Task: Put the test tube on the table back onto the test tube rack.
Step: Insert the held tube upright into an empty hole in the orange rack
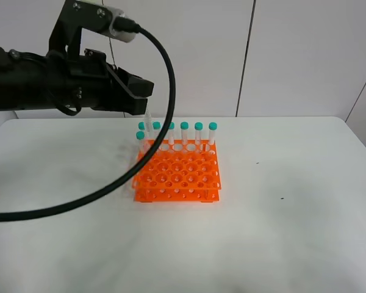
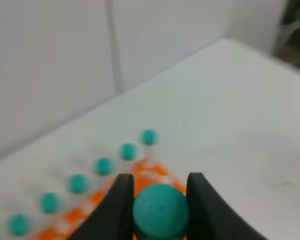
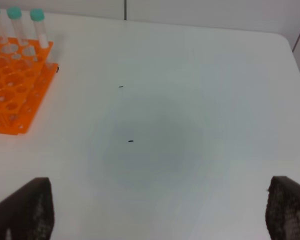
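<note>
My left gripper (image 1: pixel 141 91) is shut on a test tube (image 1: pixel 149 126) by its teal cap (image 2: pixel 160 210) and holds it upright, its clear body hanging over the back left corner of the orange test tube rack (image 1: pixel 178 176). Its tip is at about the height of the caps of the racked tubes. Several alike teal-capped tubes (image 1: pixel 184 135) stand along the rack's back row, and they show blurred in the left wrist view (image 2: pixel 104 166). My right gripper (image 3: pixel 160 205) is open and empty over the bare white table (image 3: pixel 190 75), to the right of the rack (image 3: pixel 15 90).
A black cable (image 1: pixel 140 165) loops from the left arm down across the table (image 1: pixel 293 213) in front of the rack's left side. A white panelled wall (image 1: pixel 293 55) stands behind the table. Small dark specks (image 3: pixel 130 141) lie on the tabletop right of the rack.
</note>
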You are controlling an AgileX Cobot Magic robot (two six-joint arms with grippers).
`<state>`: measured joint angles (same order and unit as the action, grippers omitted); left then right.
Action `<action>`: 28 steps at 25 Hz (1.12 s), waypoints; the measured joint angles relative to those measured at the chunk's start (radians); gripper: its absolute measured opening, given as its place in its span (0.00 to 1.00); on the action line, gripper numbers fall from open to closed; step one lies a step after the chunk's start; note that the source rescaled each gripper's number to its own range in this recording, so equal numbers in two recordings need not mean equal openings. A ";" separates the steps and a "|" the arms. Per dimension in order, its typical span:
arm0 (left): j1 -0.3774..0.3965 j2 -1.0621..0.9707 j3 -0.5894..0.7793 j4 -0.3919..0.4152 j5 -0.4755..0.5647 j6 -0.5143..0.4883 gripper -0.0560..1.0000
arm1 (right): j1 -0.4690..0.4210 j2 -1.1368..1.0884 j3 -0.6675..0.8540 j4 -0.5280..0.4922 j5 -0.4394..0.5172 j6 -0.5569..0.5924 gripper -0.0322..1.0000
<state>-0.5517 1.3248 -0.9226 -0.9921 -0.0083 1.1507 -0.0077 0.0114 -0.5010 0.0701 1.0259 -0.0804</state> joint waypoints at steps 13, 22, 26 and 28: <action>-0.073 0.226 0.001 0.889 -0.198 -0.932 0.07 | 0.000 0.000 0.000 0.002 0.000 0.000 0.93; 0.012 0.264 -0.019 0.897 -0.262 -1.030 0.07 | 0.000 0.000 0.000 0.004 0.000 0.000 0.93; 0.040 0.324 -0.052 0.897 -0.287 -1.079 0.07 | 0.000 0.000 0.000 0.004 0.000 0.001 0.93; 0.040 0.360 -0.073 0.899 -0.300 -1.082 0.07 | 0.000 0.000 0.000 0.004 0.000 0.001 0.93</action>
<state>-0.5119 1.6845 -0.9957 -0.0930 -0.3080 0.0685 -0.0077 0.0114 -0.5010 0.0738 1.0259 -0.0794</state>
